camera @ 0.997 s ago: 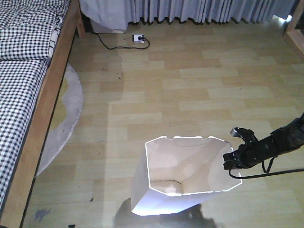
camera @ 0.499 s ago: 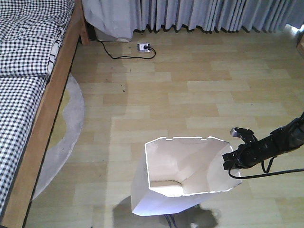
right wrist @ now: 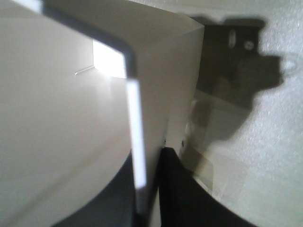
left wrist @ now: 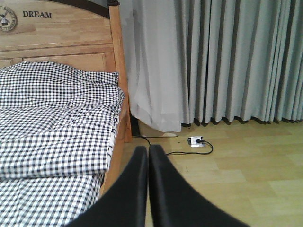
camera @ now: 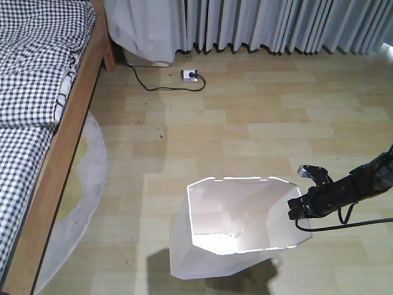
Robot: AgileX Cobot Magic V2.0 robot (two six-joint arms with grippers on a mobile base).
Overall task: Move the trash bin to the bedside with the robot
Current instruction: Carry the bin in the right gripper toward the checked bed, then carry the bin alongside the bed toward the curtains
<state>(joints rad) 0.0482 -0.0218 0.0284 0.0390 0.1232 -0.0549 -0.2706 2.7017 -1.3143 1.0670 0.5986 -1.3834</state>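
Standing in the lower middle of the front view, the trash bin point(camera: 236, 212) shows us its white, angular rim and pale inner walls, tapering toward its base. A dark shadow lies under its lower edge, and we cannot tell whether the base rests on the floor point(camera: 245, 135). Our right gripper point(camera: 296, 209) sits on the bin's right rim. In the right wrist view its two dark fingers point(right wrist: 177, 198) straddle the thin wall, one inside and one outside, pinched onto the plastic. The slim black right arm point(camera: 362, 184) reaches in from the right edge, with a black cable point(camera: 344, 224) looping below it.

The bin is well apart from the bed point(camera: 37, 117), which runs along the left side with a light wooden frame and black-and-white checked bedding. A round grey rug point(camera: 86, 184) lies between them, partly tucked under the bed frame.

In the left wrist view our left gripper point(left wrist: 147, 150) hangs in the air with its fingers pressed together and nothing between them. It faces the bed's headboard point(left wrist: 57, 38), which carries the word DREAM. Grey curtains point(camera: 276, 24) cover the far wall, and a white power strip point(camera: 191, 75) lies on the floor in front of them.
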